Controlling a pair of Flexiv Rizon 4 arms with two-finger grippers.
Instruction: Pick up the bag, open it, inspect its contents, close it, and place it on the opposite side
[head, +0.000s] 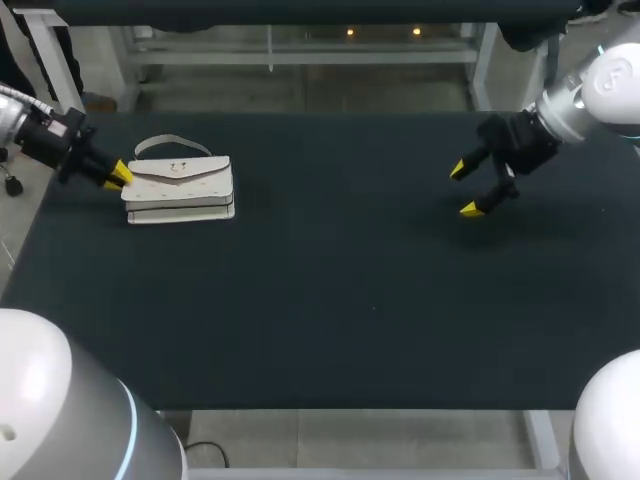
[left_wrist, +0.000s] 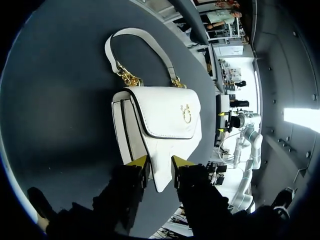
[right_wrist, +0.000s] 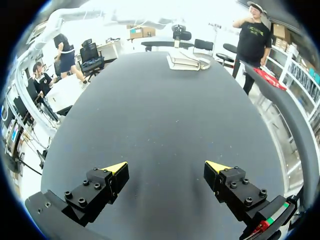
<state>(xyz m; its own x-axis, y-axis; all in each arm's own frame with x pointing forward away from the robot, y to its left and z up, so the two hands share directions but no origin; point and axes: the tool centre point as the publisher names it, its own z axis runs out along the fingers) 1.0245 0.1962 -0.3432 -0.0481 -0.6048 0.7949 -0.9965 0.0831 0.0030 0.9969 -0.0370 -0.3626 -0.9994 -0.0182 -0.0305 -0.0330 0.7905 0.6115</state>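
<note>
Two claws in view. The left claw (left_wrist: 159, 164) is clenched on the near end of the white bag (left_wrist: 160, 120), with a yellow tip against each side of its edge. The head view only shows that claw (head: 117, 176) at the bag's (head: 180, 185) left end; the grip is not readable there. The bag lies flat on the dark bench (head: 350, 280) at its left side, flap facing up. The left wrist view adds a gold clasp (left_wrist: 186, 114) on the flap and gold chain links (left_wrist: 130, 77) joining the white strap (left_wrist: 140, 42), which rests on the bench beyond the bag. The right claw (head: 468, 190) is released, fingers spread wide and holding nothing, above the bench's right side, well apart from the bag. The right wrist view shows that claw (right_wrist: 167, 167) over the bench, with the bag (right_wrist: 182, 60) far ahead near the opposite edge.
</note>
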